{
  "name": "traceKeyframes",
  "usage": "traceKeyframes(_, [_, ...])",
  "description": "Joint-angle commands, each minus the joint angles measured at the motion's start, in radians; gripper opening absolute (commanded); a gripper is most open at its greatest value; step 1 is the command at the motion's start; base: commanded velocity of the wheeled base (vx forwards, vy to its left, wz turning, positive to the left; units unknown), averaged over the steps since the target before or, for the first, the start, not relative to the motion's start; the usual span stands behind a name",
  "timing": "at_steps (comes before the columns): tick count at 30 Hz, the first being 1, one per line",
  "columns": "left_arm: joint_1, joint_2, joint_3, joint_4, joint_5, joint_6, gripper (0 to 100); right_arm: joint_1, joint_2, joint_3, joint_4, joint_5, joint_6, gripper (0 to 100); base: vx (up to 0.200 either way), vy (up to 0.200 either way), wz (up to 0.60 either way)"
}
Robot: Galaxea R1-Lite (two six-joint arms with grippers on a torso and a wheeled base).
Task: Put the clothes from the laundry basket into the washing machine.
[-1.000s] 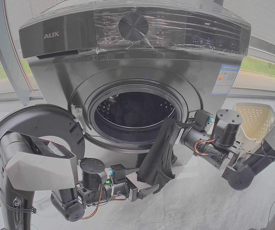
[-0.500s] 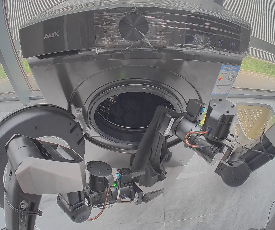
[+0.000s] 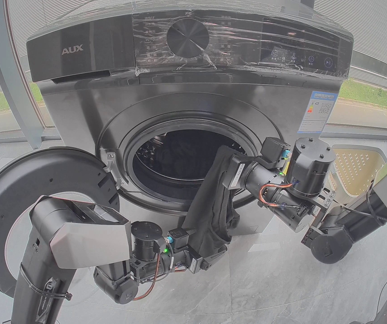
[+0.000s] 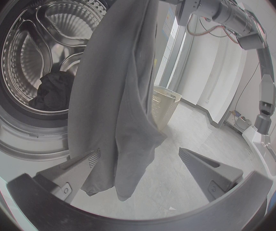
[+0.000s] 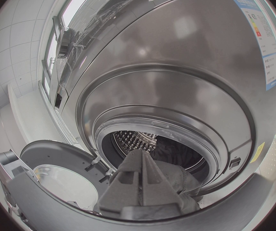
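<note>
The washing machine [image 3: 189, 95] stands in front of me with its drum [image 3: 189, 158] open, and dark clothes [image 4: 52, 92] lie inside. My right gripper [image 3: 227, 163] is shut on a dark grey garment [image 3: 211, 208] at the right side of the opening. In the right wrist view its fingers [image 5: 141, 177] pinch the garment [image 5: 179, 180] just before the door ring. The cloth hangs down to my left gripper [image 3: 213, 258], which is open low in front of the machine. There the garment [image 4: 118, 113] drapes between the spread fingers [image 4: 208, 170].
The round door [image 3: 36, 190] is swung open to the left, close to my left arm. A cream laundry basket [image 3: 360, 172] stands on the floor right of the machine, behind my right arm. Grey floor tiles [image 3: 283, 284] lie in front.
My right gripper carried the garment left and slightly up toward the drum opening. My left arm moved right, bringing its open gripper under the garment's lower end.
</note>
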Motion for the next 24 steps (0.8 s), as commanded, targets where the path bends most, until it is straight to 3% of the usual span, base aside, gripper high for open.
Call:
traceKeyframes(1, [0.019, 0.04, -0.017, -0.002, 0.0, 0.009, 100, 0.001, 0.001, -0.002, -0.001, -0.001, 0.0, 0, 0.0, 0.0, 0.0])
traceKeyframes(13, [0.019, 0.098, -0.1, 0.003, -0.041, -0.003, 100, 0.001, 0.005, -0.001, -0.005, -0.001, 0.002, 0, 0.0, 0.0, 0.0])
traceKeyframes(24, [0.037, 0.172, -0.247, 0.015, -0.029, -0.008, 100, 0.013, 0.007, 0.004, -0.006, -0.001, 0.005, 0, 0.0, 0.0, 0.0])
